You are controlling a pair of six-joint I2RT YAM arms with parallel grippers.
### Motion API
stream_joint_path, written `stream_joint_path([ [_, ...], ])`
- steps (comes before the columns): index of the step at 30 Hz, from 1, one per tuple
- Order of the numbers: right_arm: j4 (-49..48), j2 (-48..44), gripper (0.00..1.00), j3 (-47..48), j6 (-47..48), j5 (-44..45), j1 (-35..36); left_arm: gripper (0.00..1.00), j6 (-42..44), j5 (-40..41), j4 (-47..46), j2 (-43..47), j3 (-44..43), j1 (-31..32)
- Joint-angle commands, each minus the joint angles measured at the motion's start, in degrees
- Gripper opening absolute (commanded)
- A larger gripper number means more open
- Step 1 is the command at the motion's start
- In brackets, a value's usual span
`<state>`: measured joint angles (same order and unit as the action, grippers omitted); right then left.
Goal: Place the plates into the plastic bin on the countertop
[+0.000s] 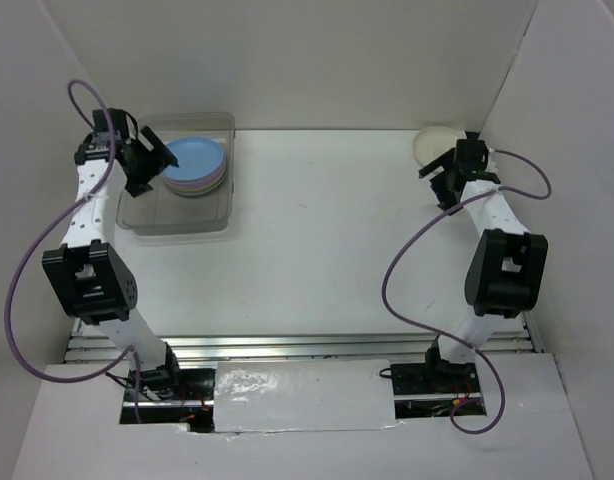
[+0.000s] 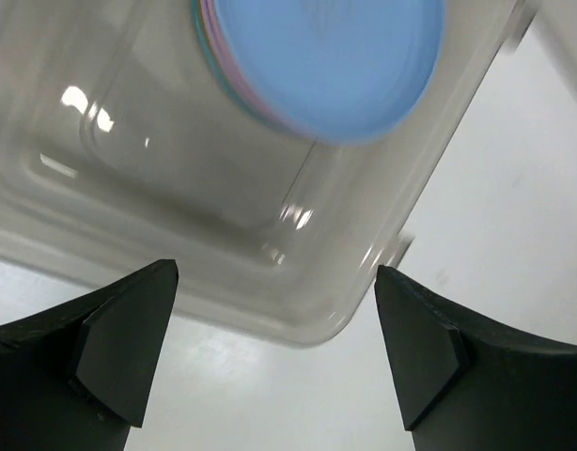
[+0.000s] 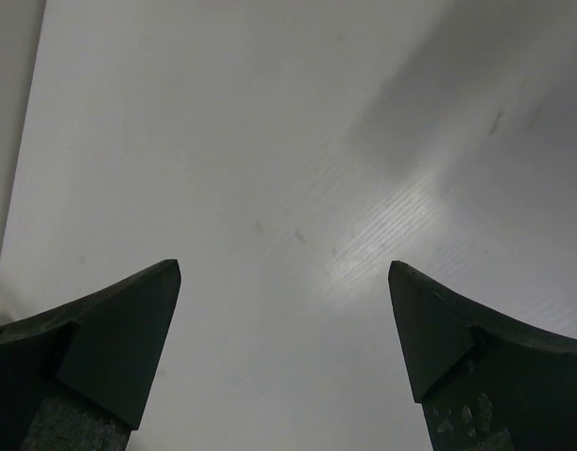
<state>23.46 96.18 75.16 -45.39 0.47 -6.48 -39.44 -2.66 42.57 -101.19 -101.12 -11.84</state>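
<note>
The main risk lies with the right pincer (image 1: 440, 180), which hangs wide open and empty. The round cream plate (image 1: 434, 142) lies just beyond it, flat on the flat white surface (image 1: 327, 230) and close to the white side wall (image 1: 547, 120). Its own wrist camera shows only bare white between the fingers, so the right pincer (image 3: 284, 348) does not look lined up with the rim. A shallow plate lying flat gives little to pinch. A closing finger could push it along until it jams against the wall, or catch only the lip and drop it on the long carry, since the clear rectangular plastic bin (image 1: 172, 222) sits well apart from this pincer, across the surface. The left pincer (image 1: 152, 170) hovers spread wide and empty over the bin's near side. In its wrist view the left pincer (image 2: 274, 348) has the bin (image 2: 223, 188) just ahead, and a careless move could knock the wall and shift the tub. The bin holds a stack of small round plates, with a round blue plate (image 1: 195, 153) on top and pink and lilac edges beneath; the count is unclear. The stack sits at the end farther from the left pincer, so the blue plate (image 2: 335, 56) could be nudged off-centre by another plate dropped askew.
</note>
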Motion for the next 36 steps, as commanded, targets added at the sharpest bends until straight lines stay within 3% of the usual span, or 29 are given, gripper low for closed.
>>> stream_joint_path([
  [1, -1.06, 4.70, 1.00, 6.74, -8.74, 8.38, -3.36, 0.99, 8.84, -5.34, 1.66, 5.98, 10.56, 6.19],
  [3, -4.64, 6.81, 1.00, 7.11, -10.95, 12.97, -3.71, 0.99, 11.58, -6.31, -0.91, 10.13, 14.97, 11.21],
  [5, -5.71, 9.80, 1.00, 9.38, -13.57, 9.14, -5.63, 0.99, 12.37, -4.29, 0.58, 11.45, 15.69, 16.38],
  [11, 0.44, 25.44, 1.00, 27.57, -15.87, 8.58, -7.49, 0.99, 12.20, 1.67, 1.82, 17.77, 16.04, 26.05],
  [21, -1.40, 36.35, 0.98, 35.49, -21.93, 6.57, -8.81, 0.99, 14.39, -2.00, -3.18, 24.63, 26.23, 23.96],
  [28, 2.28, 40.92, 0.94, 41.99, -23.61, 6.48, -9.08, 0.99, 14.39, -2.27, -3.98, 26.83, 27.47, 24.93],
  [32, 8.34, 46.27, 0.79, 50.32, -24.22, 6.56, -9.08, 0.99, 14.39, -2.27, -4.07, 27.09, 27.47, 24.67],
  [36, 11.60, 48.13, 0.65, 51.76, -24.66, 6.48, -9.34, 0.99, 14.48, -3.76, -4.24, 26.92, 27.56, 23.79],
])
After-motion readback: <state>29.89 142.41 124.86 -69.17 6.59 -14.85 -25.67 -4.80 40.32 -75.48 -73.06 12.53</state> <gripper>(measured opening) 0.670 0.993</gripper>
